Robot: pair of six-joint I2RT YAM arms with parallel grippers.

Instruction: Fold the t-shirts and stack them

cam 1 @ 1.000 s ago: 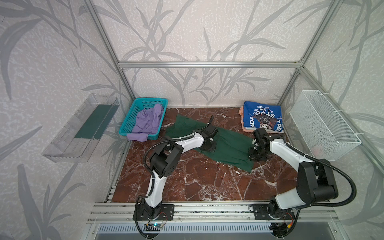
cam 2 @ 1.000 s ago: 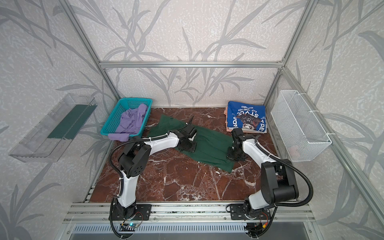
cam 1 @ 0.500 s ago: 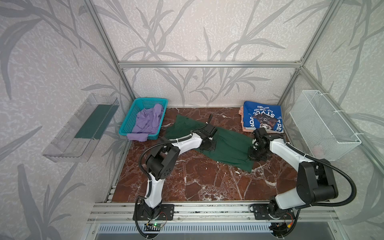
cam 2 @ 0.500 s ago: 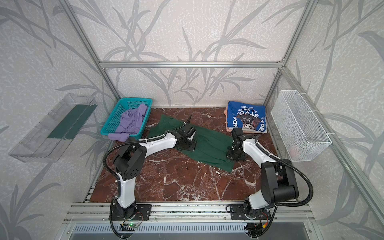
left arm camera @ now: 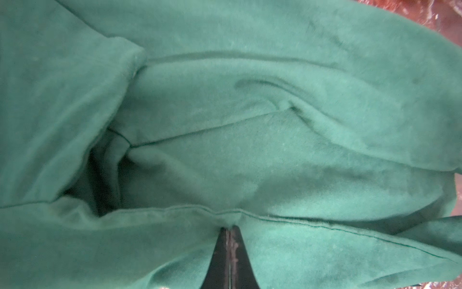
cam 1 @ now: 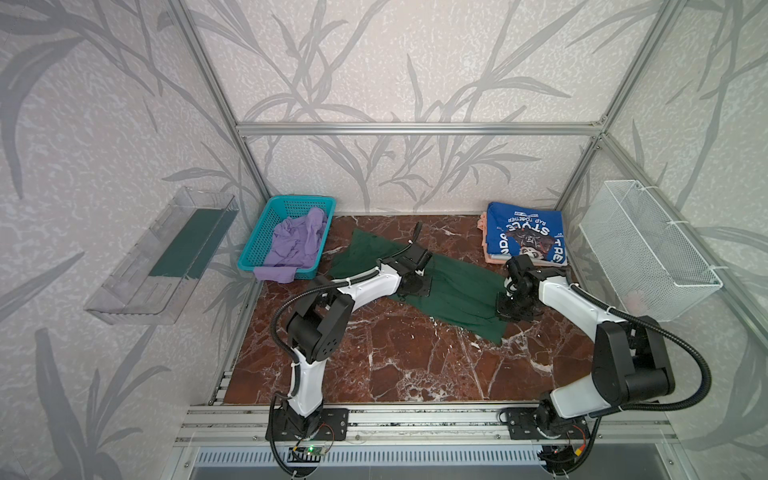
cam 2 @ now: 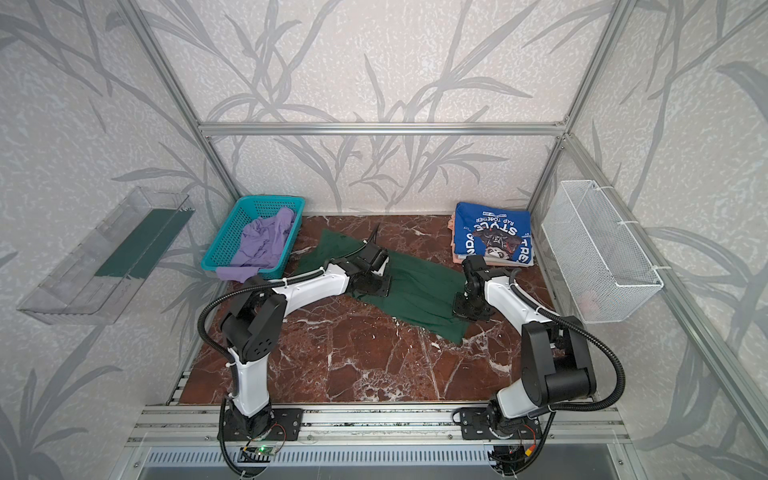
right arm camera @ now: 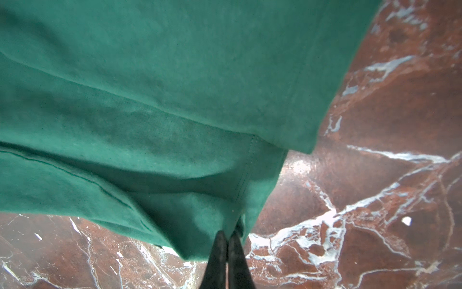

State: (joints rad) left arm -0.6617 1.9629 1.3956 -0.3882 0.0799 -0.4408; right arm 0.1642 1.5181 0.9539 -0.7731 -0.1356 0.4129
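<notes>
Red marble tabletop [cam 1: 395, 365] inside a wallpapered enclosure. The dark green t-shirt [cam 1: 457, 286] lies spread between the claws; left gripper [left arm camera: 228, 229] and right gripper [right arm camera: 227, 234] are each clamped on its edge. Thin pinches may slip when lifted, spoiling the fold.

Spread t-shirt [cam 1: 461, 291] at centre — basket [cam 1: 259, 232] holding a crumpled shirt [cam 1: 297, 245] back-left, folded stack [cam 1: 525, 237] back-right, seemingly two shirts

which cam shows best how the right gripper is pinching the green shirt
The right wrist view: the right gripper is seen close up, shut on the hemmed edge of the green shirt near a corner. Both top views hide the pinch under the right arm. The left wrist view does not show it.
</notes>
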